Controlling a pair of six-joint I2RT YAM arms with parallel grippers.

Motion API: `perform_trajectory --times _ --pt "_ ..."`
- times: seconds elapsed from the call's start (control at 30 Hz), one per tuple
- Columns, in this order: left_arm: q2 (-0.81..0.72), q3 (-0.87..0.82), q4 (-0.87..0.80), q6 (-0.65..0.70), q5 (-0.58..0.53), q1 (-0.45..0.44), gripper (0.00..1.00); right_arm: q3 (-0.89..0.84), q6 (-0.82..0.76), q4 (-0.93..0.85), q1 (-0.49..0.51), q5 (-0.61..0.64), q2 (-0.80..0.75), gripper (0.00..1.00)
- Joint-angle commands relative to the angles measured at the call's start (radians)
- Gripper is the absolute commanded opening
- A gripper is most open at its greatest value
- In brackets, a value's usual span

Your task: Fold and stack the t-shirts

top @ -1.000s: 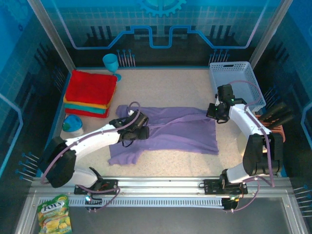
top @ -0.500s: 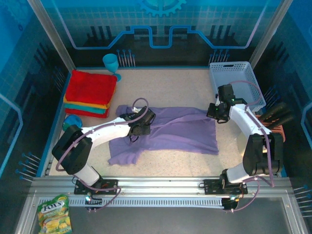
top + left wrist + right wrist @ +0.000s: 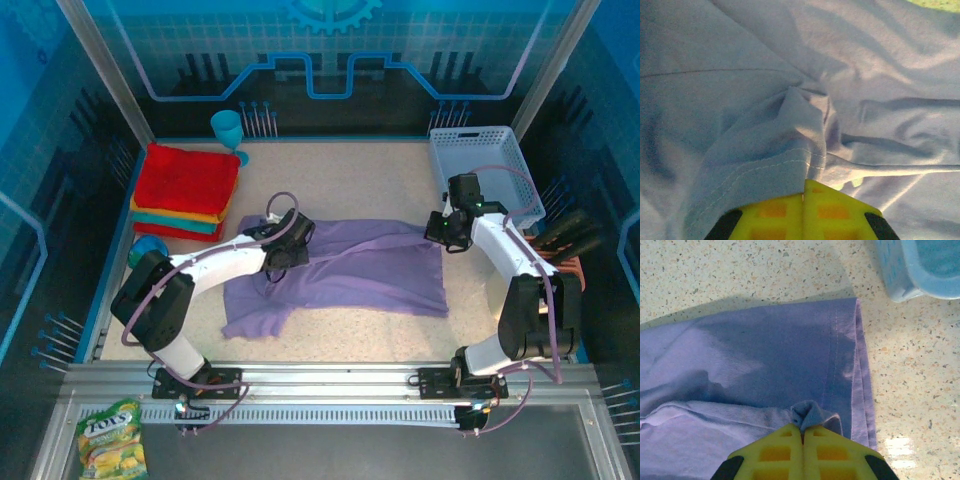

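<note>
A lavender-purple t-shirt (image 3: 350, 275) lies spread across the middle of the table, creased, with a sleeve trailing toward the front left. My left gripper (image 3: 283, 255) sits on its left part, shut on a bunched fold at a stitched hem (image 3: 790, 165); the yellow fingers (image 3: 775, 210) meet with cloth between them. My right gripper (image 3: 440, 236) is at the shirt's far right corner, shut on a small pinch of fabric (image 3: 810, 416) near the side hem. Folded red, yellow-orange and teal t-shirts (image 3: 186, 188) form a stack at the far left.
A pale blue lattice basket (image 3: 487, 170) stands at the back right, its corner (image 3: 912, 275) close to the right gripper. A teal goblet (image 3: 228, 128) stands behind the stack and a blue cup (image 3: 148, 250) in front of it. A snack bag (image 3: 110, 440) lies off the table's front.
My left gripper has moved away from the near edge over the shirt's left part and has shut on a fold of it. The right arm has not moved.
</note>
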Motion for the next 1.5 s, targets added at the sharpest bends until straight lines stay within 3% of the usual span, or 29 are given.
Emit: perform_trajectory --times 0.0,0.17,0.4,0.57,0.6,0.67,0.73,0.87,1.0,1.13,1.37,1.47 --pt "-0.044 0.017 0.046 -0.035 0.105 0.014 0.00 0.006 0.007 0.003 -0.021 -0.012 -0.012 0.00" --pt "-0.086 -0.035 0.189 -0.159 0.282 0.012 0.00 0.012 0.015 0.004 -0.022 -0.019 -0.007 0.00" --pt "-0.091 -0.100 0.378 -0.278 0.412 0.009 0.00 0.022 0.022 0.008 -0.022 -0.039 0.009 0.00" --pt "-0.076 -0.074 0.290 -0.201 0.399 0.010 0.00 0.018 0.022 0.011 -0.022 -0.036 0.005 0.00" --pt "-0.064 -0.052 0.239 -0.168 0.407 0.012 0.06 0.017 0.022 0.011 -0.022 -0.036 0.006 0.00" --pt "-0.056 -0.009 0.115 -0.111 0.400 0.013 0.39 0.017 0.019 0.008 -0.023 -0.039 0.008 0.00" --pt "-0.102 -0.024 0.063 -0.092 0.361 0.014 0.50 0.018 0.017 0.006 -0.023 -0.039 0.006 0.00" --pt "-0.220 -0.039 -0.076 -0.039 0.341 0.047 0.62 0.019 0.015 0.007 -0.022 -0.040 0.006 0.00" --pt "-0.382 -0.115 -0.185 -0.034 0.299 0.079 0.59 0.020 0.013 0.008 -0.023 -0.049 0.013 0.00" --pt "-0.528 -0.291 -0.137 -0.078 0.333 0.156 0.54 0.018 0.014 0.013 -0.021 -0.050 0.017 0.00" --pt "-0.514 -0.364 -0.080 -0.092 0.369 0.210 0.55 0.014 0.014 0.008 -0.021 -0.050 0.009 0.00" --pt "-0.461 -0.377 -0.008 -0.105 0.388 0.210 0.48 0.013 0.013 0.009 -0.022 -0.050 0.006 0.00"
